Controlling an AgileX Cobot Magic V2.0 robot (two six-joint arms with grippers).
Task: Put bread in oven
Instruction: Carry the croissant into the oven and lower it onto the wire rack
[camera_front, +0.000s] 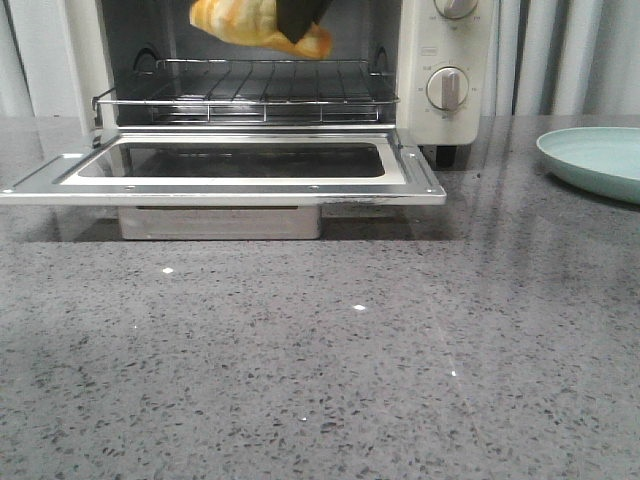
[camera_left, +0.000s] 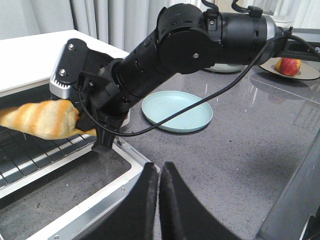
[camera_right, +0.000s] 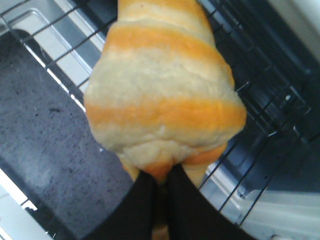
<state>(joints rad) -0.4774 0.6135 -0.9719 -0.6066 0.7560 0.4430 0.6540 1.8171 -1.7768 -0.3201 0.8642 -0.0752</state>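
Up top of front view, right gripper (camera_front: 300, 25) clamped on bread (camera_front: 245, 22), holding it inside oven (camera_front: 260, 90) cavity, above wire rack (camera_front: 250, 92), not touching it. Oven door (camera_front: 230, 172) folded down flat, glass window facing up. Teal plate (camera_front: 595, 160) at right edge on grey speckled table (camera_front: 320, 360). Left gripper (camera_left: 159, 192) at bottom centre of left wrist view, fingers pressed together, holding nothing. Apple (camera_left: 288, 66) on far dish, upper right.

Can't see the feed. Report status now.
Right gripper shut on bread, held above wire rack. Left gripper shut, empty. Oven door down, nothing in the way.
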